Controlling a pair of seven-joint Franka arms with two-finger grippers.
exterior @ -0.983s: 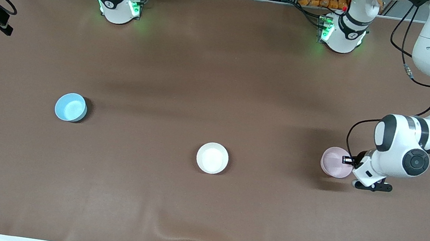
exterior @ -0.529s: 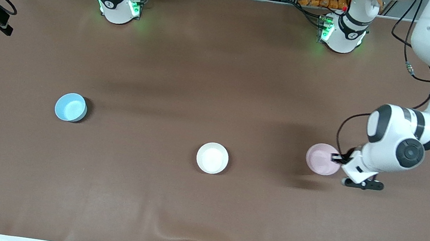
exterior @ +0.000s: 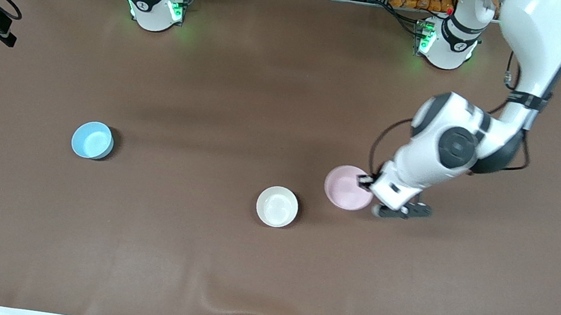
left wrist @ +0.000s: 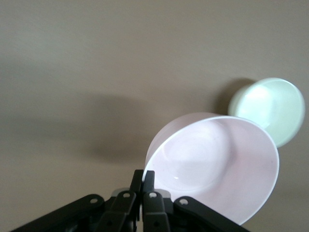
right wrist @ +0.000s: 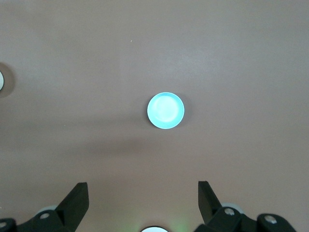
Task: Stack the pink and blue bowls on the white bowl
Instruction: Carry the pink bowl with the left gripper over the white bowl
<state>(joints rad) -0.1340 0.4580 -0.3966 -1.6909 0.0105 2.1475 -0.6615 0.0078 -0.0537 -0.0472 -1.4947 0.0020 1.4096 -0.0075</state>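
Left gripper (exterior: pixel 366 182) clamped on rim of pink bowl (exterior: pixel 345 187), held up over table (exterior: pixel 265 265) just beside white bowl (exterior: pixel 277 206), toward left arm's end. Right gripper (right wrist: pixel 142 203) spread open, waiting high above blue bowl (exterior: pixel 92 140) near right arm's end.

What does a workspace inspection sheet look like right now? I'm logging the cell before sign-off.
Surface: brown mat, rippled at the edge nearest the front camera.
Job's things: pink bowl held above the mat beside the white bowl; blue bowl toward the right arm's end.
Clutter: nothing seen.
End effectors: left end effector shut on the pink bowl's rim; right end effector open, high over the blue bowl, waiting.
Cables: black cable looped at the left wrist.
Surroundings: aluminium framing and wiring by the bases.
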